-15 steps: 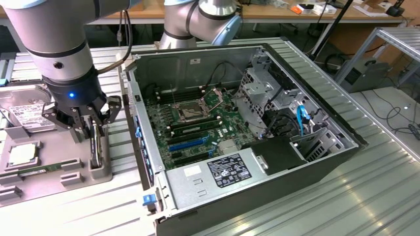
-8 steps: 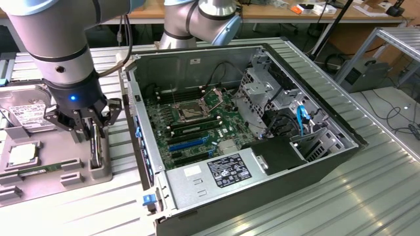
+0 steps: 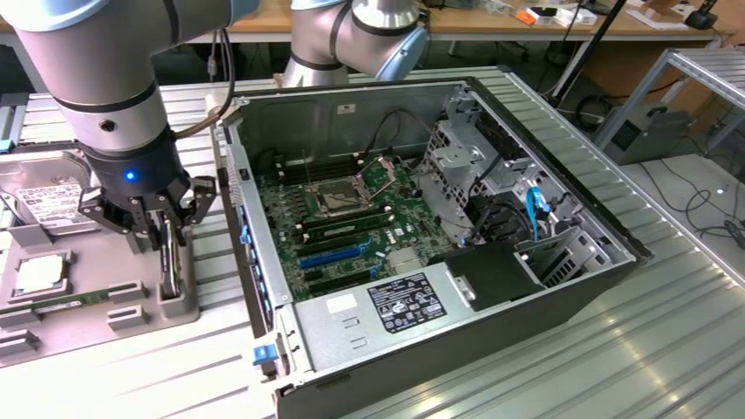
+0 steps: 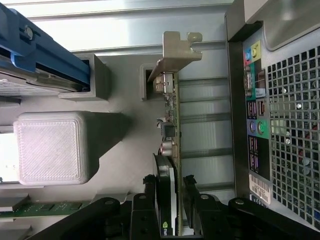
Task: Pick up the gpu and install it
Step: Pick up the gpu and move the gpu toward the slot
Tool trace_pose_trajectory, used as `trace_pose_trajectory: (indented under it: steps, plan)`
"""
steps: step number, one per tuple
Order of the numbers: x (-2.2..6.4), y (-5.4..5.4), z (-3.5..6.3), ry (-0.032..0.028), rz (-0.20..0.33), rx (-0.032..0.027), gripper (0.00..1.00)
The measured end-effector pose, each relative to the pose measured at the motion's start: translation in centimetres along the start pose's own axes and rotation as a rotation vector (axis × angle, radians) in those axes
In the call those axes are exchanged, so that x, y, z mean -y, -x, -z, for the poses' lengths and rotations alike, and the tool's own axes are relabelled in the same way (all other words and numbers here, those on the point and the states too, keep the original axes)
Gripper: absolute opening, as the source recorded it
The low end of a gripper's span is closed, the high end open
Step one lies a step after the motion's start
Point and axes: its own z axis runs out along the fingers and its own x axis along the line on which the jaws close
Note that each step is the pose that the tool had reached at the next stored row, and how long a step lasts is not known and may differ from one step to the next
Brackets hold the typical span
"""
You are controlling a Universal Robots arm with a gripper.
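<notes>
My gripper (image 4: 169, 179) stands with jaws apart astride the gpu (image 4: 172, 115), upright in its grey tray (image 4: 125, 170) — pickup step, not yet clamped; closing, I judge, wants the card centred.

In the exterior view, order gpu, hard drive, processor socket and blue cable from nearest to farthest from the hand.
1. gpu, between the hand's fingers.
2. hard drive, exterior view's left.
3. processor socket, inside the case.
4. blue cable, exterior view's far right.

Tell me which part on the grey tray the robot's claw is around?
The gpu: the thin card standing on edge, between the fingers of the open gripper. The hard drive and processor chip lie flat, farther off.
</notes>
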Motion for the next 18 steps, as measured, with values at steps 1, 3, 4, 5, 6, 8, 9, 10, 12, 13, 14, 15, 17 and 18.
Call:
trace_pose_trajectory:
  steps: [1, 3, 4, 5, 6, 8, 9, 10, 12, 13, 14, 15, 17, 18]
  plan:
    - [0.0, 0.01, 0.0, 0.0001, 0.0, 0.0002, 0.27]
    - [0.0, 0.01, 0.0, 0.0001, 0.0, 0.0002, 0.27]
    - [0.0, 0.01, 0.0, 0.0001, 0.0, 0.0002, 0.27]
    - [0.0, 0.01, 0.0, 0.0001, 0.0, 0.0002, 0.27]
    - [0.0, 0.01, 0.0, 0.0001, 0.0, 0.0002, 0.27]
    - [0.0, 0.01, 0.0, 0.0001, 0.0, 0.0002, 0.27]
    - [0.0, 0.01, 0.0, 0.0001, 0.0, 0.0002, 0.27]
    - [0.0, 0.01, 0.0, 0.0001, 0.0, 0.0002, 0.27]
    - [0.0, 0.01, 0.0, 0.0003, 0.0, 0.0003, 0.27]
    - [-0.01, 0.01, 0.04, 0.0004, 0.0, 0.0006, 0.27]
    - [0.0, 0.01, 0.15, 0.0002, 0.0, 0.0003, 0.27]
    - [0.0, 0.01, 0.3, 0.0001, 0.0, 0.0002, 0.27]
    - [-0.01, 0.03, 0.59, 0.0002, 0.0, 0.0003, 0.27]
    - [-0.01, 0.03, 0.82, 0.0001, 0.0, 0.0002, 0.27]
